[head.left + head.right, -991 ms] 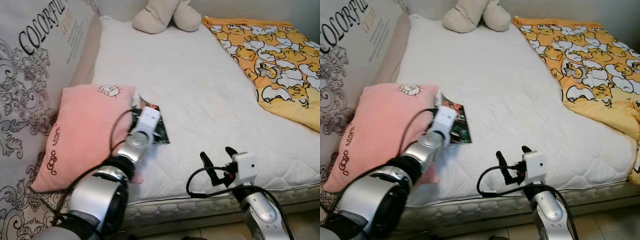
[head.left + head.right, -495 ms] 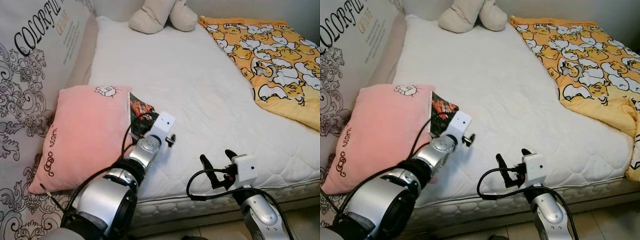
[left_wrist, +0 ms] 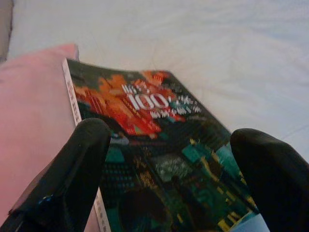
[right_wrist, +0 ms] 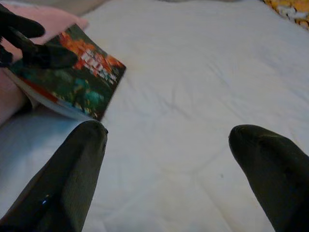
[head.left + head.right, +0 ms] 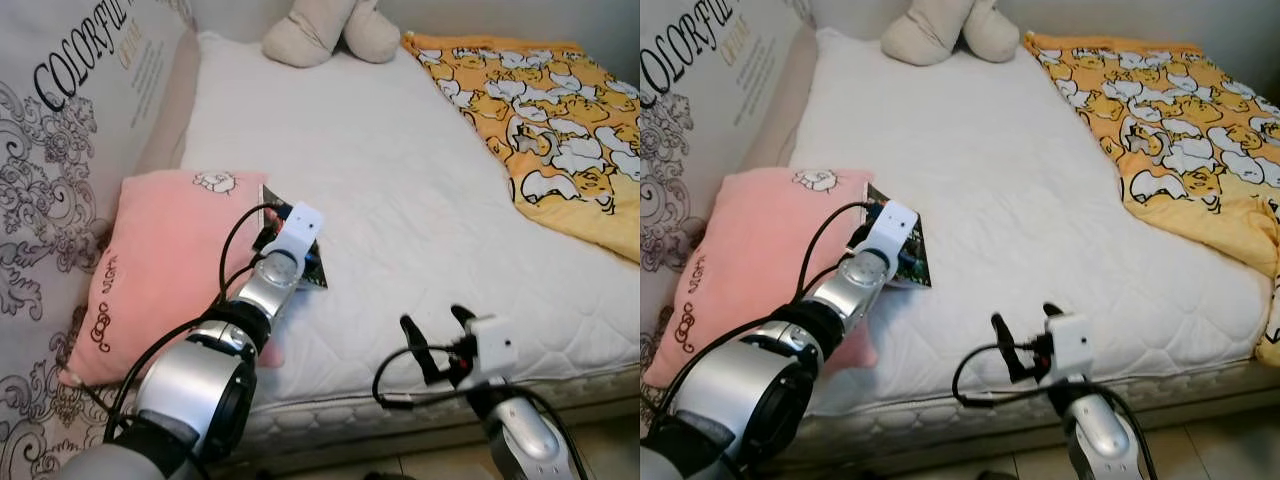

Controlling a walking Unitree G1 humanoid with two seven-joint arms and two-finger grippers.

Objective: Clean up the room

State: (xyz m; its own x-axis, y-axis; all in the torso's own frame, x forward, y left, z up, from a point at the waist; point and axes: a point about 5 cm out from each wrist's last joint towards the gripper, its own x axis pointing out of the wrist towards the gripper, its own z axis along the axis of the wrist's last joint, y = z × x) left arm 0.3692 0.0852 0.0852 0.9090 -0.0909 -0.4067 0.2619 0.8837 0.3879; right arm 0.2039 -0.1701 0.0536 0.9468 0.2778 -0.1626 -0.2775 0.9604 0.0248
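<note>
White mattress [image 5: 400, 210] holds a book [image 3: 159, 159]; left gripper [image 3: 169, 169] spread over it.

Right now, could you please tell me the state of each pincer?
Left pincer: open, fingers apart over the book, which lies against the pink pillow; not holding it.
Right pincer: open, holding nothing, above the white mattress.

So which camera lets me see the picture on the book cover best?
The left wrist view: the book is close up, with red and green art and "100" on its cover, between the left gripper fingers. The right wrist view shows it smaller, tilted against the pink pillow. In both eye views the left arm partly hides it.
</note>
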